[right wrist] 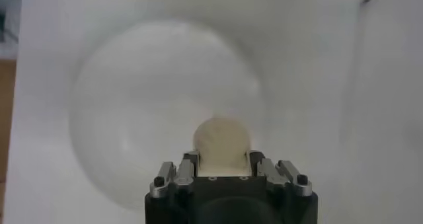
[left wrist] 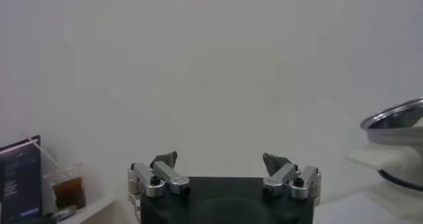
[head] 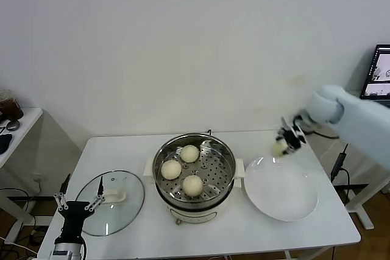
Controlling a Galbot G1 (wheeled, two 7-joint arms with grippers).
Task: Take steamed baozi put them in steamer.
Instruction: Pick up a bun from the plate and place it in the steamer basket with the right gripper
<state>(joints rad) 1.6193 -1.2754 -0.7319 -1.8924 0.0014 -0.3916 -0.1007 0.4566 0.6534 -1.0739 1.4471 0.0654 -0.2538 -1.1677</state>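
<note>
We find the right gripper (head: pixel 284 144) raised above the far rim of the white plate (head: pixel 286 202), its fingers (right wrist: pixel 187 168) clamped on one steamed baozi (right wrist: pixel 222 143); in the right wrist view that bun sits between the two fingers, round and cream-white, with the plate spread beneath it and clear of it; we see nothing else lying on the plate.

Outward from there, the right arm (head: pixel 353 120) reaches in from the right side of the table (head: pixel 122 150); the plate lies on the table's right part, just beside the steamer (head: pixel 194 175), their rims close together.

We note the steamer at the middle of the table, a shiny steel pot with white side handles and a white base; three baozi (head: pixel 183 170) rest on its perforated tray, one toward the back, one toward the left and one toward the front, each near the others but apart from them.

To the left of the steamer lies the glass lid (head: pixel 113 202) with its white handle, flat on the table and apart from the pot.

The left gripper (head: pixel 78 206) stands at the near left corner of the table, by the near edge of the lid; its fingers (left wrist: pixel 165 162) are spread wide apart with nothing between them; in the left wrist view the steamer's rim shows at the edge, well away from that gripper.

A second small table (head: pixel 18 126) stands farther left, against the wall.
</note>
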